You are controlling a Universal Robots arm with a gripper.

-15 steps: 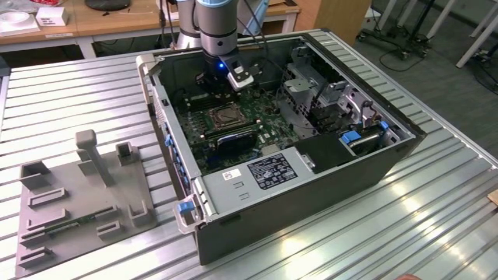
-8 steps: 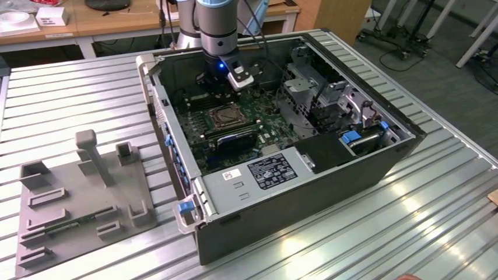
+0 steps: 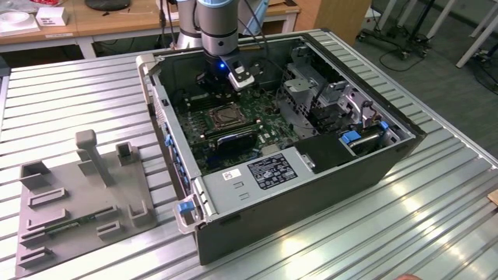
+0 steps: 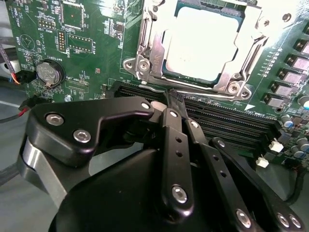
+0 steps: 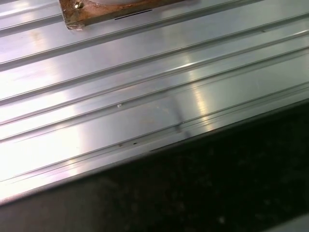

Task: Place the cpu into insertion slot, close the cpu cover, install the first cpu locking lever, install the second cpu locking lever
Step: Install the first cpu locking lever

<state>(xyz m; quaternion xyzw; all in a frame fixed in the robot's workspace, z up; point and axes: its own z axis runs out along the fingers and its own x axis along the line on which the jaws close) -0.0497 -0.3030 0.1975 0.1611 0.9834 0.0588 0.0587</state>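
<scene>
Since the cpu [image 4: 200, 43] was seen seated in the insertion slot [image 3: 225, 115], with the cpu cover [image 4: 244, 55] apparently laid down around it, the locking-lever stage was judged to be in hand. The gripper [image 4: 175, 99] (fingers pressed together, nothing seen pinched) was held just beside the socket's edge, over the memory slots [image 4: 231, 121]. A fine, low approach was judged necessary, since the working space was crowded by those slots and by the computer case [image 3: 327, 186].

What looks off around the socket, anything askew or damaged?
Nothing stands out. The cpu sits square in the insertion slot, with the cpu cover lying flat around it. The gripper is shut, its tips at the socket's edge by the memory slots. No damage shows.
</scene>
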